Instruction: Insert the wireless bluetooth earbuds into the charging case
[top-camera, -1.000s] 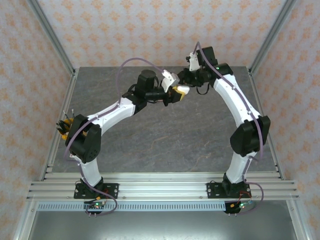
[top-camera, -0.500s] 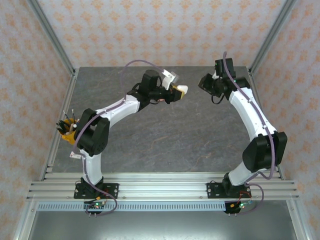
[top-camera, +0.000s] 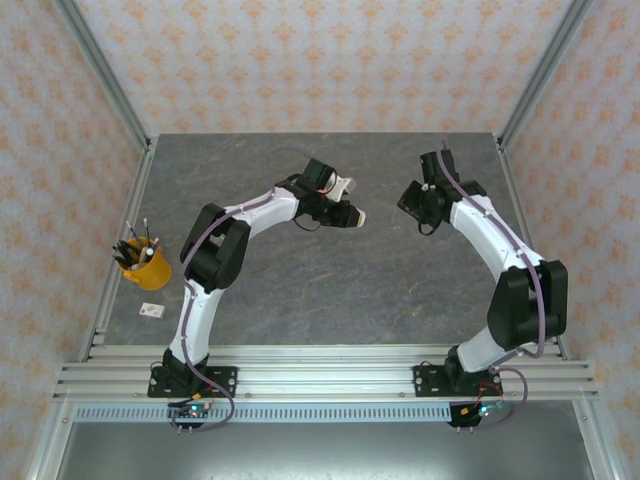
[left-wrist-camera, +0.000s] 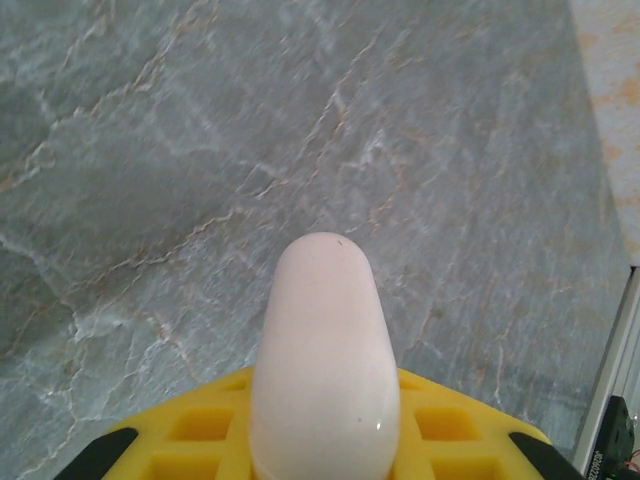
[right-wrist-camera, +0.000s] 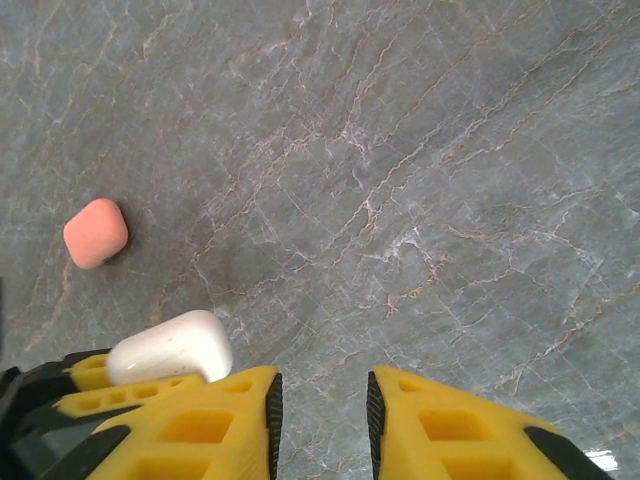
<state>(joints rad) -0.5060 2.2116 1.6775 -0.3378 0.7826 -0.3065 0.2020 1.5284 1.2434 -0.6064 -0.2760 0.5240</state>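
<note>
Left gripper (top-camera: 350, 214) clamped on white case (left-wrist-camera: 322, 370), held above worktop (right-wrist-camera: 450, 150). Right gripper (right-wrist-camera: 320, 400) empty, jaws narrowly apart, near it. Coral case (right-wrist-camera: 95, 233) lies on worktop. Likely best: keep lowering white case and set it down on worktop.

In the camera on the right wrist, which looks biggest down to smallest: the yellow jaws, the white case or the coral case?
1. Yellow jaws of the right gripper, nearest the camera.
2. White case.
3. Coral case, farther off; the cases' true sizes may match.
</note>
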